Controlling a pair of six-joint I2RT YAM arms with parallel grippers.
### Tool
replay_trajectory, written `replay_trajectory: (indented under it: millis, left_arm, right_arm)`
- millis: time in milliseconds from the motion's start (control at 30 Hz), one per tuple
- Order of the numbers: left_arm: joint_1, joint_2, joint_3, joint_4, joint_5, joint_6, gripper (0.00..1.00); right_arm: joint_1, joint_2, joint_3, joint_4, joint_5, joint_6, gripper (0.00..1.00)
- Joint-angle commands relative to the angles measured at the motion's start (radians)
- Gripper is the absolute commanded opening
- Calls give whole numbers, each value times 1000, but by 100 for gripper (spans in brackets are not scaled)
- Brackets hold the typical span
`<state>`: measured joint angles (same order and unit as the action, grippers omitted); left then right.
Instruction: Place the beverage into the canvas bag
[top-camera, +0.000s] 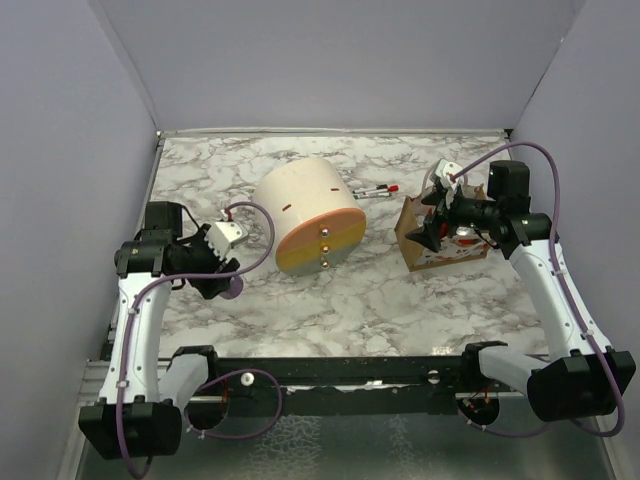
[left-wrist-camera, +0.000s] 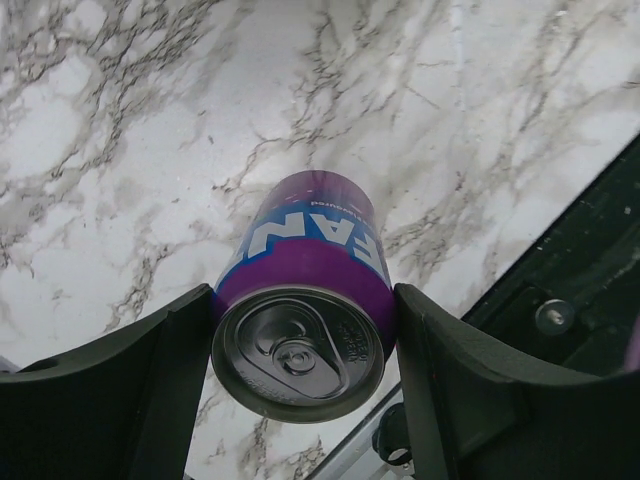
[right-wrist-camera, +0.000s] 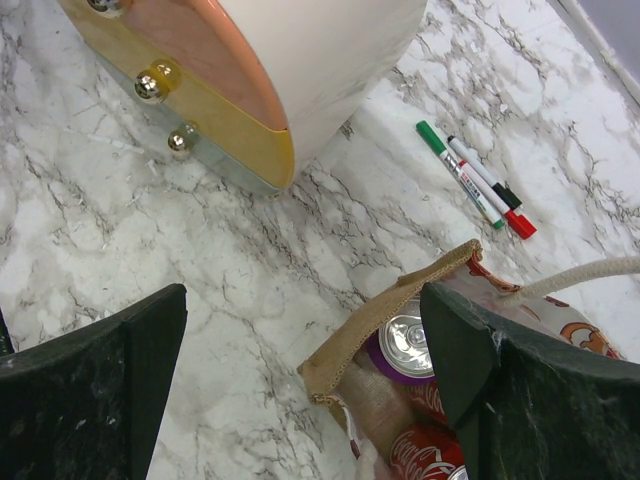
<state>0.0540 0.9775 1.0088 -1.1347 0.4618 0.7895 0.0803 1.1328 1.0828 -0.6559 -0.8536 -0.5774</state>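
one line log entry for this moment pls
left gripper: shut on purple can | right gripper: open at bag | bag: other cans inside | purple can: not yet in bag

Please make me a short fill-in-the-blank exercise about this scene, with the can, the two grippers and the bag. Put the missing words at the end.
1. The left gripper is shut on a can whose main colour is ___.
2. The right gripper hovers close to the canvas bag with its jaws ___.
3. Inside the bag, other ___ already show.
4. The big cream cylinder lies on its ___.
Missing words: purple; open; cans; side.
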Motion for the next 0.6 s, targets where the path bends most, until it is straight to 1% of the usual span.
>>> replay_trajectory:
  millis: [0, 100, 267, 567]
  left_arm:
    - [-13, -54, 110, -184, 207, 169, 1]
    - [-23, -28, 187, -277, 237, 200, 1]
    - [-75, -65, 215, -283, 249, 206, 0]
    - [-315, -1, 267, -259, 268, 127, 0]
  right_arm:
    - [3, -6, -9, 30, -5, 16, 100]
    - [3, 4, -9, 33, 7, 20, 100]
    - [3, 3, -9, 35, 56, 16, 100]
    - [3, 20, -44, 36, 68, 6, 100]
